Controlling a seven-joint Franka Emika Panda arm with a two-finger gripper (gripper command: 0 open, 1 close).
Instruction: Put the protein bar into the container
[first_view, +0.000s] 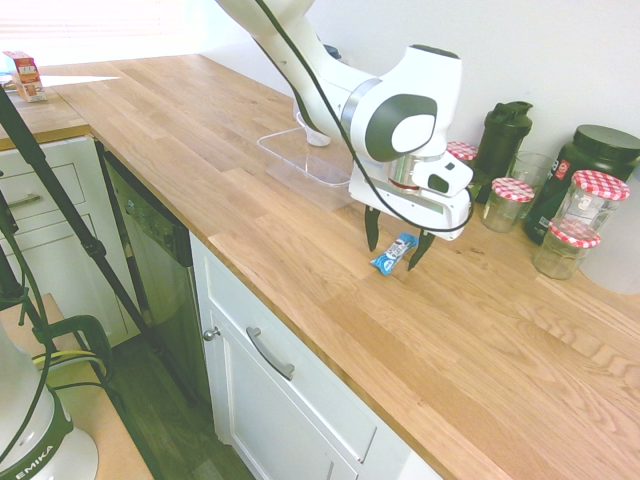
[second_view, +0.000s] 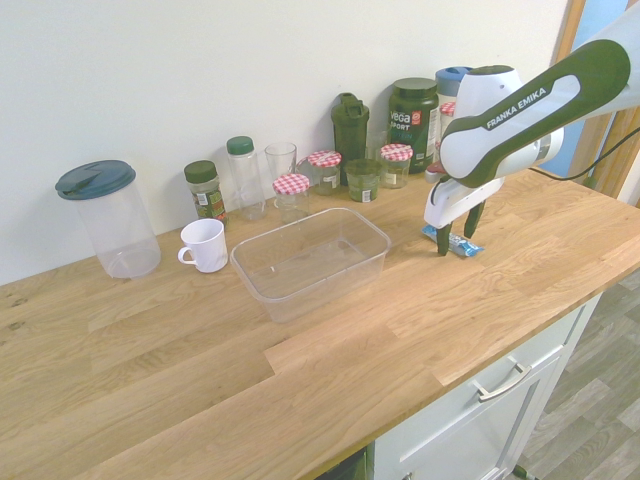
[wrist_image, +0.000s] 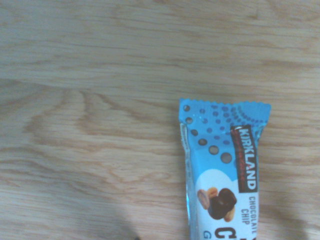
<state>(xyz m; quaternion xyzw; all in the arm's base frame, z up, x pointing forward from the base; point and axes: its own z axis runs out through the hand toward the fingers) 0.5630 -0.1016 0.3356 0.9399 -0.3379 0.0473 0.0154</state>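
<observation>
Counter (second_view: 180, 380): wooden, bears all items. Tub (second_view: 310, 262): clear, lidless, upright, in front of the glass jars; no bar inside. Gripper (first_view: 398, 250): jaws wide apart, low over the bar, nothing held. Bar (first_view: 395, 254): blue wrapper, flat on the wood, between or just beside the fingertips, well apart from the tub. Progress, judged: approach nearly complete; grasp not made. Left to do: close on bar, lift, carry to tub, release inside.

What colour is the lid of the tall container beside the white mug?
The lid is dark blue-grey, best seen in the second exterior view.
</observation>
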